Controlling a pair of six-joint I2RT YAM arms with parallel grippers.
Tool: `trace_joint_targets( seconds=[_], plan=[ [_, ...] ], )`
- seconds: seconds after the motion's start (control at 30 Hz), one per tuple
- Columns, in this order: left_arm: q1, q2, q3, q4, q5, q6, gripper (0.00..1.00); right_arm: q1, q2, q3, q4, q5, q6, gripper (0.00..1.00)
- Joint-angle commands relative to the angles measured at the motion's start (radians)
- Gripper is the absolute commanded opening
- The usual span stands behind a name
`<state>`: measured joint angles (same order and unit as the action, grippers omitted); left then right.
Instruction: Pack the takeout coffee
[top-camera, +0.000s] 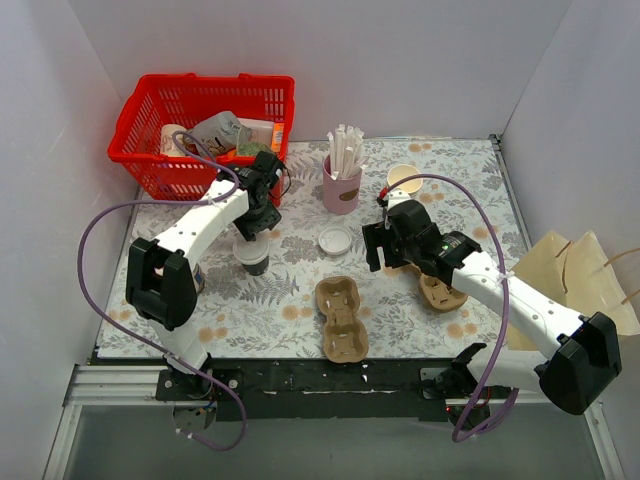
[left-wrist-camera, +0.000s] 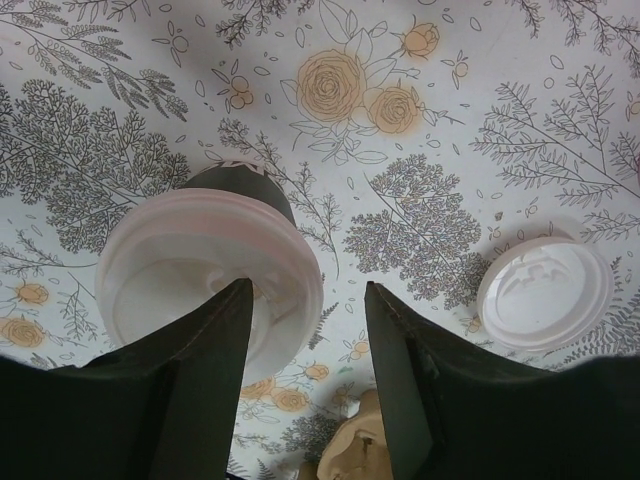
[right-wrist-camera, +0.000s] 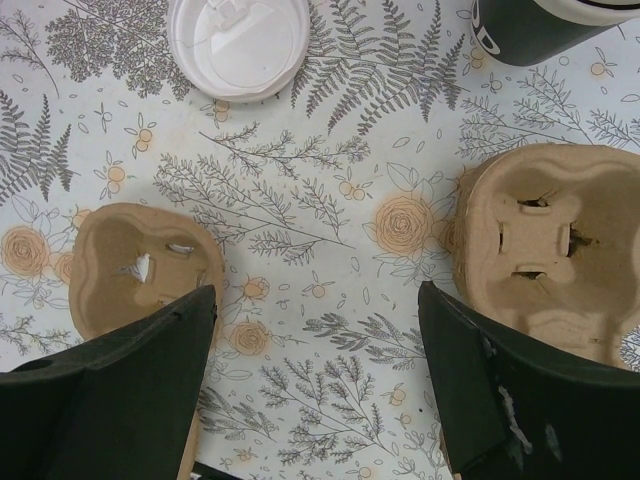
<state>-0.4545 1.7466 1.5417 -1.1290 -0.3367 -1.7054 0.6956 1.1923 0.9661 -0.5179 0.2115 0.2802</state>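
The takeout coffee (top-camera: 253, 260) is a dark cup with a white lid (left-wrist-camera: 200, 265), standing on the flowered tablecloth left of centre. My left gripper (top-camera: 256, 232) hangs right over it. In the left wrist view the left finger (left-wrist-camera: 190, 370) lies across the lid while the right finger (left-wrist-camera: 420, 380) is off the cup. The gap of the left gripper (left-wrist-camera: 308, 285) shows part of the lid and some cloth, and the partly open jaws are closing. My right gripper (top-camera: 376, 250) (right-wrist-camera: 315, 290) is wide open above bare cloth between two cardboard cup carriers.
Cardboard carriers lie at centre front (top-camera: 341, 318) (right-wrist-camera: 140, 265) and under the right arm (top-camera: 440, 292) (right-wrist-camera: 545, 240). A loose white lid (top-camera: 335, 240) (left-wrist-camera: 545, 290) (right-wrist-camera: 238, 45), pink cup of sticks (top-camera: 342, 185), cream cup (top-camera: 403, 178), red basket (top-camera: 205, 130), paper bag (top-camera: 580, 275). A dark-walled cup (right-wrist-camera: 530, 25).
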Motion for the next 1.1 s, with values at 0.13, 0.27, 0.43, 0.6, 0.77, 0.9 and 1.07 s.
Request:
trace_joint_targets(
  seconds=[0.13, 0.27, 0.43, 0.6, 0.77, 0.9, 1.07],
  plan=[
    [-0.01, 0.008, 0.031, -0.049, -0.042, -0.019, 0.44, -0.004, -0.019, -0.009, 0.01, 0.038, -0.012, 0.88],
    [-0.013, 0.016, 0.034, -0.064, -0.033, 0.009, 0.4, -0.004, -0.026, -0.012, 0.013, 0.049, -0.003, 0.88],
    [-0.018, 0.013, 0.012, -0.074, -0.019, 0.038, 0.34, -0.004, -0.037, -0.018, 0.018, 0.051, 0.004, 0.87],
    [-0.021, 0.001, -0.008, -0.063, 0.002, 0.055, 0.28, -0.004, -0.046, -0.023, 0.022, 0.055, 0.008, 0.87],
    [-0.021, -0.009, -0.005, -0.038, 0.043, 0.082, 0.16, -0.004, -0.057, -0.027, 0.028, 0.055, 0.014, 0.87],
    [-0.026, -0.01, -0.011, -0.035, 0.051, 0.093, 0.04, -0.004, -0.069, -0.035, 0.033, 0.06, 0.017, 0.87],
    [-0.027, -0.024, -0.022, -0.014, 0.085, 0.118, 0.0, -0.005, -0.08, -0.035, 0.036, 0.06, 0.022, 0.86]
  ],
)
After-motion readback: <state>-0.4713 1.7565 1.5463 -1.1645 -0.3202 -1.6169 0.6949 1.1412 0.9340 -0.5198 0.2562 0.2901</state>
